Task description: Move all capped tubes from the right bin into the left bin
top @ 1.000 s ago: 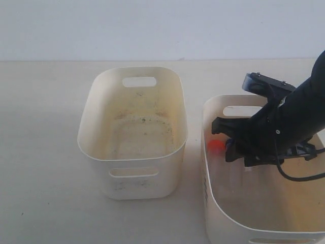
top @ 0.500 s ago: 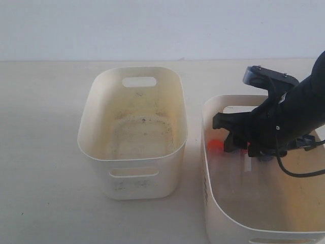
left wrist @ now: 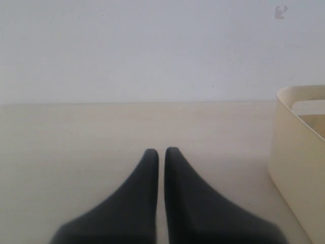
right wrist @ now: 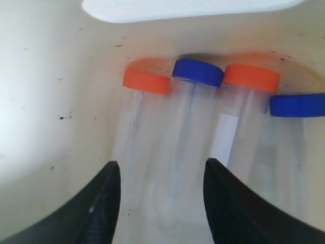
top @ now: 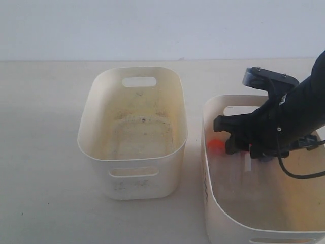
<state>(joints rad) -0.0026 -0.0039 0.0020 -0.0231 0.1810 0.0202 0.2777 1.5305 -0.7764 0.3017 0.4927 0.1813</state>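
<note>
Several capped tubes lie side by side on the floor of the right bin (top: pixel 209 203), caps against its far wall: an orange cap (right wrist: pixel 146 81), a blue cap (right wrist: pixel 198 71), a second orange cap (right wrist: pixel 251 77) and a second blue cap (right wrist: pixel 297 104). My right gripper (right wrist: pixel 161 170) is open low inside this bin, its fingers straddling the clear bodies of the first orange-capped and first blue-capped tubes. From outside, one orange cap (top: pixel 216 146) shows beside the right gripper (top: pixel 238 147). The left bin (top: pixel 133 152) holds no tube. My left gripper (left wrist: pixel 161 152) is shut and empty, over bare table.
The two bins stand close together on a pale table, a narrow gap between them. A bin wall (left wrist: pixel 297 162) shows at the edge of the left wrist view. A black cable (top: pixel 299 175) hangs from the right arm over the right bin.
The right gripper has shifted slightly right, then held nearly still. The tubes and both bins have not moved.
</note>
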